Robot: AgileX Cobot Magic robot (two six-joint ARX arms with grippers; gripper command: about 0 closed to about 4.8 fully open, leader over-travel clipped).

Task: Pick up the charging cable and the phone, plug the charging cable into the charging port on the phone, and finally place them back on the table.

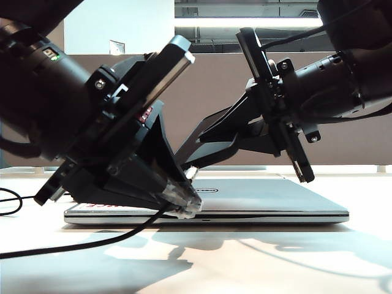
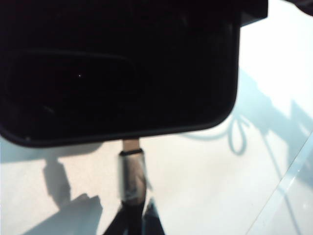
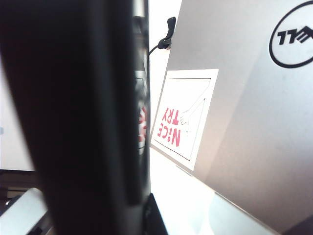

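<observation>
Nearest, the left gripper, jaws clenched on the charging cable, holds its plug at the phone edge above the desk. The right gripper grasps the phone. Slight misalignment could jam or bend the plug.

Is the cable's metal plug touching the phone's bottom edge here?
Touching. In the left wrist view the silvery plug of the charging cable meets the phone at its narrow edge with no gap, tip apparently entering the port.
</observation>
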